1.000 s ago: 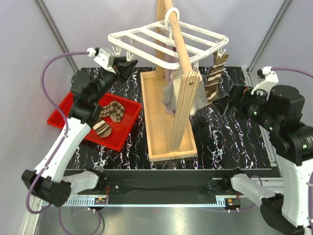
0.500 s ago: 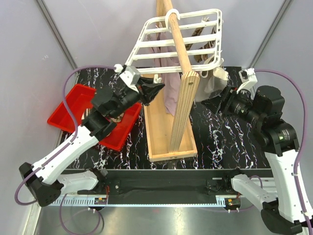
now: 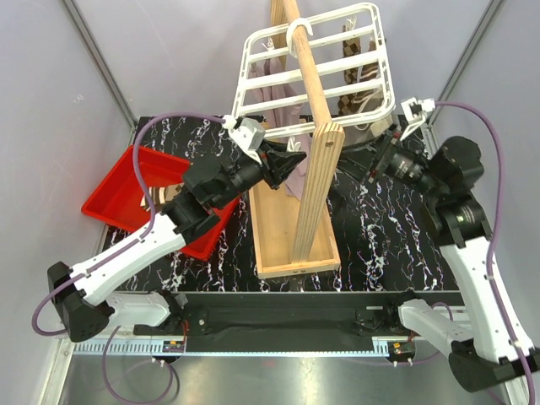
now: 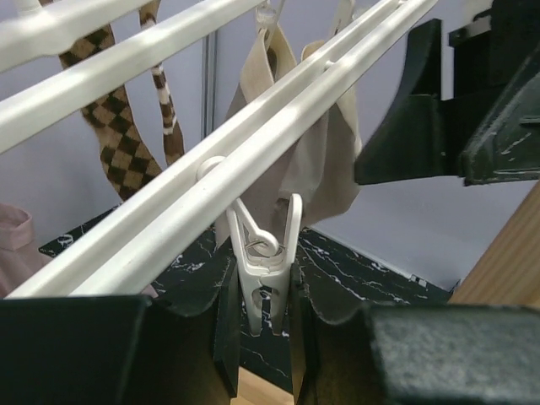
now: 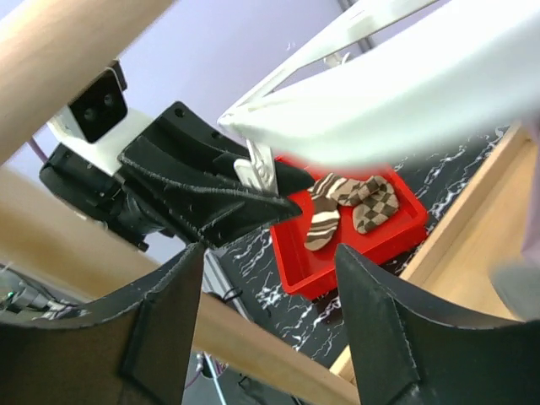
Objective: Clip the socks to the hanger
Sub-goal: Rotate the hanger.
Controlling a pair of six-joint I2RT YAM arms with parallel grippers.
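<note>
the left claw is clamped narrow on a white clip peg dangling from the near edge of the hanger. the hanger hangs tilted on the wooden pole stand. a brown checkered sock and a beige sock hang from its far bars. the right claw stands wide with nothing between its fingers, just beside the hanger's right edge. more brown-and-cream socks lie in the red bin on the counter.
</note>
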